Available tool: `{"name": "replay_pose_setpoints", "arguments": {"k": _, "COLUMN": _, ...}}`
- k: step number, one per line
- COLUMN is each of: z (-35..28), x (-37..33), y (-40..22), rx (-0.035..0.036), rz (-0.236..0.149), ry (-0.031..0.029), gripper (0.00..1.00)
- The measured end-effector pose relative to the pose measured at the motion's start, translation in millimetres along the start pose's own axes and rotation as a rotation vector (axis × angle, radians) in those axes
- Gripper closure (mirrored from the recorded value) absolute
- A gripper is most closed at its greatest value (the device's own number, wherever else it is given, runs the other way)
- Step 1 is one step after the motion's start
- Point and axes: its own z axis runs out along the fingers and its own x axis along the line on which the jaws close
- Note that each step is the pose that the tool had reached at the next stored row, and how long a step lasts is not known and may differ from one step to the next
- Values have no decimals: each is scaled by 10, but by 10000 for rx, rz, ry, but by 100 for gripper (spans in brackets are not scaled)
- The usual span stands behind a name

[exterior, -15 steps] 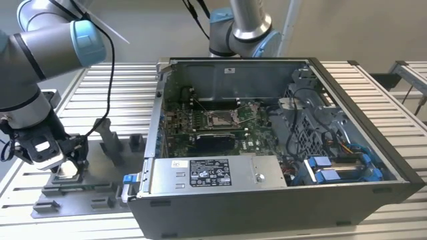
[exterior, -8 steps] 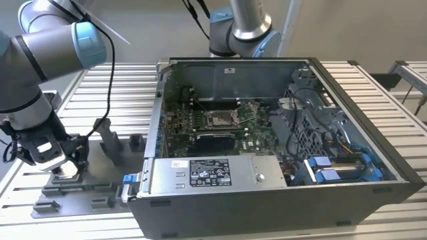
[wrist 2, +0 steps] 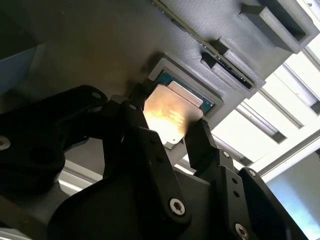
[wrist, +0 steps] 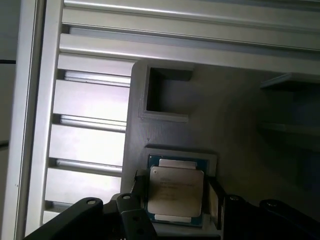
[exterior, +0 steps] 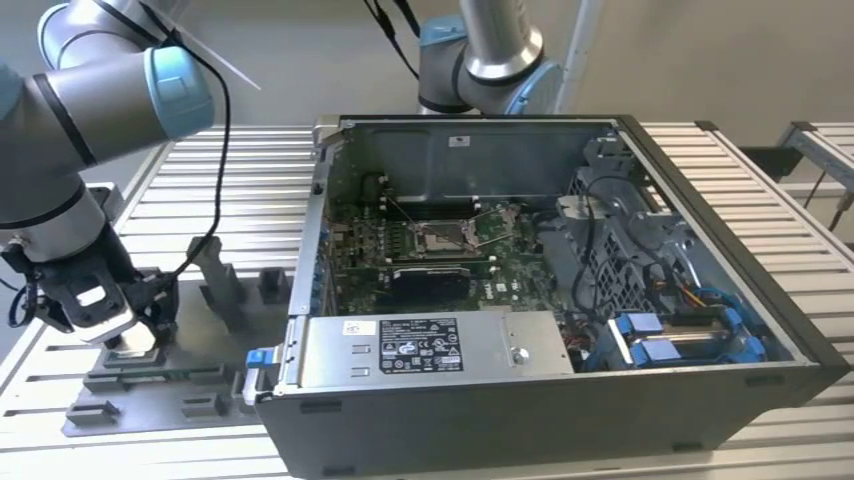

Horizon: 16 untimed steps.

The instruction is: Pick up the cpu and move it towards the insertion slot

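At the exterior view's left, the hand (exterior: 130,335) hangs low over the table (exterior: 254,160), fingers (wrist: 215,200) apart, straddling the cpu (wrist: 176,191), which lies flat in a grey fixture (exterior: 187,385) pocket. Farther off, well apart, the insertion slot (exterior: 441,235) sits inside the open computer case (exterior: 747,330).

The case wall (exterior: 320,230) stood between the fixture (exterior: 200,345) at the exterior view's left and the insertion slot (exterior: 441,236), open above.

cpu (wrist 2: 167,107) edges behind hand (wrist 2: 170,116), arm (exterior: 80,110) cropped
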Motion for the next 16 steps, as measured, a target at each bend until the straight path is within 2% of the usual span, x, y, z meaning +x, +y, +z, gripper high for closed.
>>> {"name": "replay_pose_setpoints", "arguments": {"k": 7, "z": 4, "x": 0, "y": 0, "rx": -1, "rz": 0, "ry": -1, "gripper": 0}}
{"name": "replay_pose_setpoints", "arguments": {"k": 8, "z": 4, "x": 0, "y": 0, "rx": 1, "rz": 1, "ry": 1, "gripper": 100}}
{"name": "replay_pose_setpoints", "arguments": {"k": 12, "z": 5, "x": 0, "y": -2, "rx": -1, "rz": 0, "ry": 0, "gripper": 100}}
{"name": "replay_pose_setpoints", "arguments": {"k": 13, "z": -16, "x": 0, "y": -2, "rx": -8, "rz": 4, "ry": -8, "gripper": 100}}
{"name": "replay_pose_setpoints", "arguments": {"k": 16, "z": -154, "x": 4, "y": 2, "rx": -5, "rz": 17, "ry": -1, "gripper": 100}}
